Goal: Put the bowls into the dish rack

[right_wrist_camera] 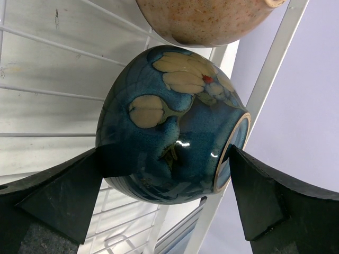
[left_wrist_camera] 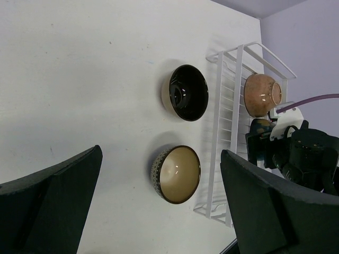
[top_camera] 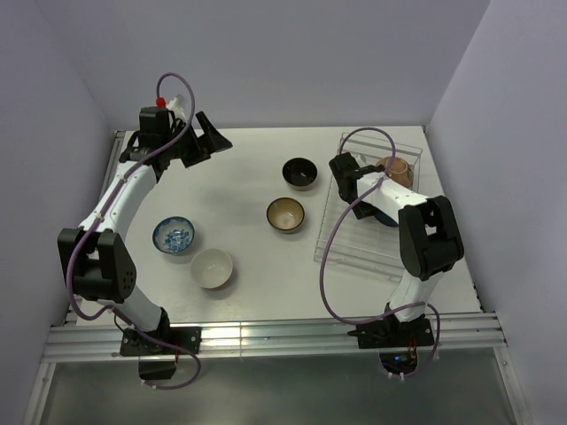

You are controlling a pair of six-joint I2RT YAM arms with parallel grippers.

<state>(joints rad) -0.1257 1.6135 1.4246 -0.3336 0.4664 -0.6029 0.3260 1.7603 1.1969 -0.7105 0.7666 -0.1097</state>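
Observation:
My right gripper (right_wrist_camera: 167, 153) is open, its fingers astride a dark blue flowered bowl (right_wrist_camera: 175, 132) that lies on its side in the white dish rack (top_camera: 354, 243). A speckled brown bowl (top_camera: 396, 170) sits just beyond it in the rack. On the table lie a black bowl (top_camera: 300, 173), a tan bowl with a dark patterned outside (top_camera: 286, 214), a blue-patterned white bowl (top_camera: 174, 235) and a cream-white bowl (top_camera: 213, 268). My left gripper (top_camera: 208, 142) is open and empty at the far left, raised above the table and facing the black bowl (left_wrist_camera: 188, 92) and tan bowl (left_wrist_camera: 177, 173).
White walls close in the back and both sides of the table. A purple cable (top_camera: 332, 257) loops from the right arm over the rack's left edge. The rack stands against the right side, near the table's edge.

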